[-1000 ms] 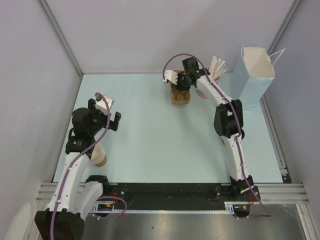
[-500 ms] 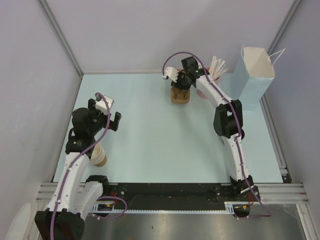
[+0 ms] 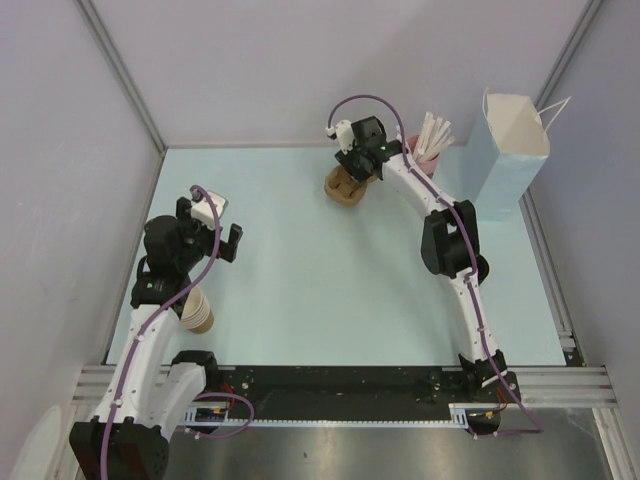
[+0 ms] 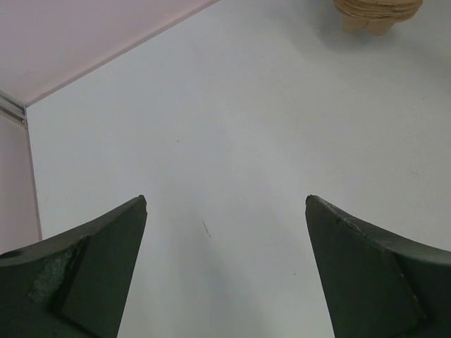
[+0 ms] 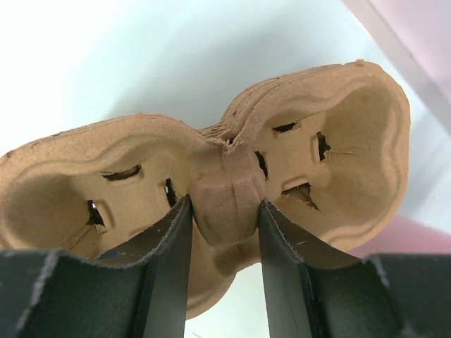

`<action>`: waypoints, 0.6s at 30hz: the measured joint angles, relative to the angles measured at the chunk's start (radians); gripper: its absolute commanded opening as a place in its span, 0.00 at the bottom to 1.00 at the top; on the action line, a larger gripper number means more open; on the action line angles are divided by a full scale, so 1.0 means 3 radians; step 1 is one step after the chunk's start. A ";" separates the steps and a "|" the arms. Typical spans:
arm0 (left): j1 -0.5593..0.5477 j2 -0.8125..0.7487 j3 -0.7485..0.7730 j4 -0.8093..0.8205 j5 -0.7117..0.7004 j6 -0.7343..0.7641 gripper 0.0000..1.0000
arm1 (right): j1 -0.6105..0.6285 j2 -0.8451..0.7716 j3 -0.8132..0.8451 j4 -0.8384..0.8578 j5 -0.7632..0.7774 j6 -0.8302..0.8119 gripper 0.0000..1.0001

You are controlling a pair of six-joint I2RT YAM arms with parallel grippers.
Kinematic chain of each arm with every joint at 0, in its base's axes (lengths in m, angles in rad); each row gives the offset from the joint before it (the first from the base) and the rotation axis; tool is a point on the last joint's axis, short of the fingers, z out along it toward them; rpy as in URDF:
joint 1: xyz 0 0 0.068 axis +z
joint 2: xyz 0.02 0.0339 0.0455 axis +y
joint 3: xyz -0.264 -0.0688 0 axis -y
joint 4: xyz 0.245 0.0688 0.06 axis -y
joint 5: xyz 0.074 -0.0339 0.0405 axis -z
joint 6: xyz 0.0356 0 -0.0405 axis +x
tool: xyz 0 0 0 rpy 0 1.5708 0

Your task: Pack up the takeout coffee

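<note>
Right claw [image 5: 224, 204]: closed narrow on the raised middle ridge of a brown pulp cup carrier [image 5: 211, 176], one finger on each side of the ridge and both pressed against it. The carrier has two cup wells, one on each side of the grip; both wells are vacant. Its rim shows layered edges. In the top view the right claw [image 3: 352, 172] and carrier [image 3: 343, 187] sit at the far side of the tabletop [image 3: 300, 260], left of a pink cup of white straws [image 3: 428, 150] and well apart from a pale blue paper bag [image 3: 510, 150] standing at the far right corner. Whether the carrier rests on the tabletop or is lifted cannot be told.

Left claw [image 3: 212, 225]: spread wide, holding nothing, above the left side of the tabletop. Left wrist view confirms: left claw [image 4: 225, 201] with bare surface between its fingers. A stack of lidless tan cups [image 3: 199, 311] lies beside the left arm, near the front edge.

The takeout coffee: not made out in any view; its position relative to either claw cannot be told.
</note>
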 measured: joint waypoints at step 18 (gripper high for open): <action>0.0000 0.0004 0.0000 -0.0010 -0.0034 0.0000 0.99 | -0.0065 0.0075 -0.0131 0.0804 0.0727 0.0796 0.61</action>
